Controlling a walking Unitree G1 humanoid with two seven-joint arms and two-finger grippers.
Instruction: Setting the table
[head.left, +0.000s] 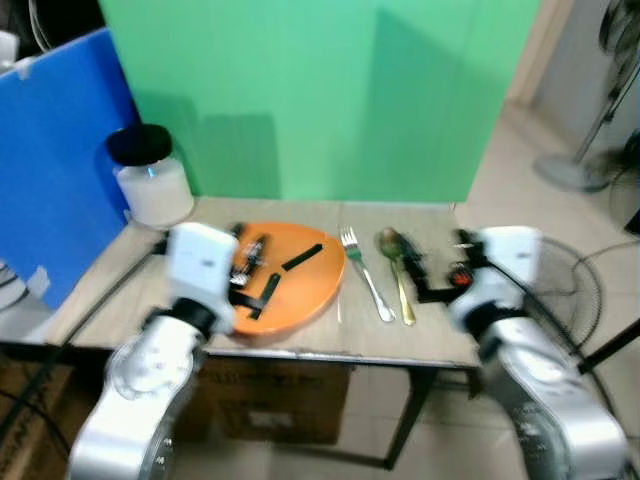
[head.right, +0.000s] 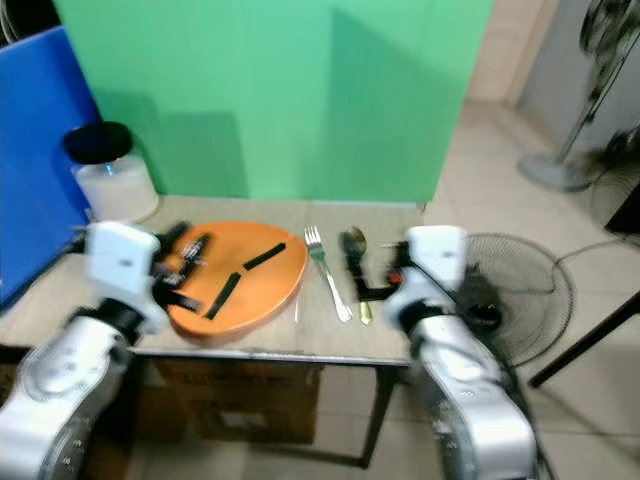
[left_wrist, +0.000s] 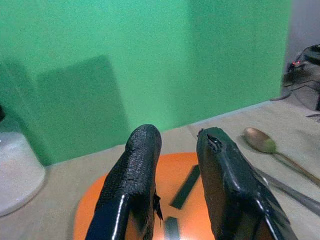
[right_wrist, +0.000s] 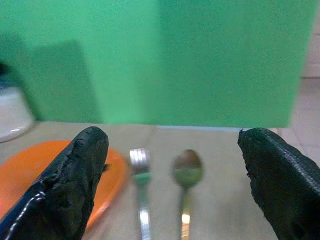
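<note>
An orange plate (head.left: 310, 285) lies on the small table (head.left: 440, 335), with two black strips on its surface. To its right lie a silver fork (head.left: 366, 273) and a gold spoon (head.left: 398, 268), side by side. My left gripper (head.left: 248, 268) hovers over the plate's left part, its fingers (left_wrist: 137, 175) a little apart and holding nothing. Just right of the spoon is my right gripper (head.left: 425, 277), wide open and empty. In the right wrist view the fork (right_wrist: 141, 172) and spoon (right_wrist: 186, 170) lie ahead between its fingers (right_wrist: 82, 165).
A clear jar with a black lid (head.left: 150, 182) stands at the table's back left, beside a blue board (head.left: 60, 150). A green screen (head.left: 320, 90) rises behind the table. A floor fan (head.left: 575, 275) lies to the right, and a cardboard box (head.left: 270, 400) sits underneath.
</note>
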